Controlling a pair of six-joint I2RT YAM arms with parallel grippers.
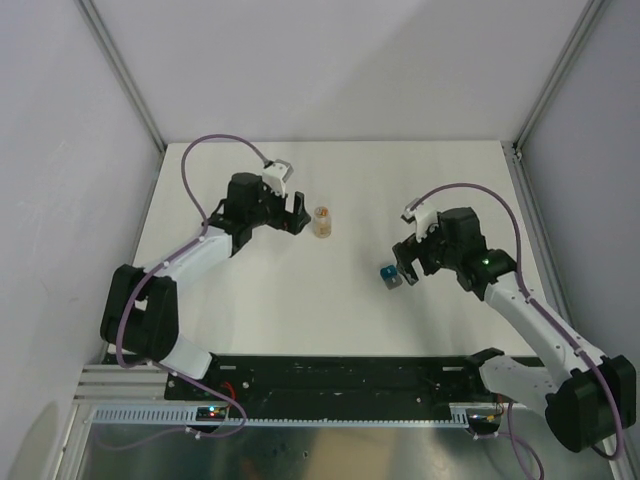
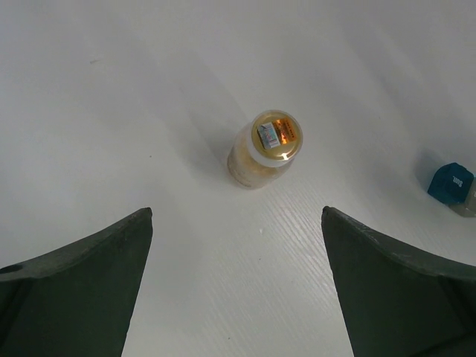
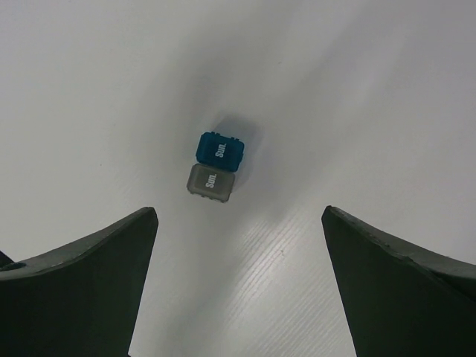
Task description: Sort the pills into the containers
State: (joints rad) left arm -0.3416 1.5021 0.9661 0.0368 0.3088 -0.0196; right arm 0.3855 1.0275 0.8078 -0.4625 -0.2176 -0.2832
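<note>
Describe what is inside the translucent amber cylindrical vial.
Looking down the translucent amber cylindrical vial, a small pale rectangular shape and orange glints show; its cloudy wall hides anything lower.

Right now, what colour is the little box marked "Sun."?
The box is teal-blue, its flap grey; clearest in the right wrist view.

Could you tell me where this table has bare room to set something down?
Free: the white table between the translucent amber cylindrical vial and the teal-blue cube-like box, behind both, and along its near edge. Crowded: the open left gripper at the vial, the open right gripper at the box.
</note>
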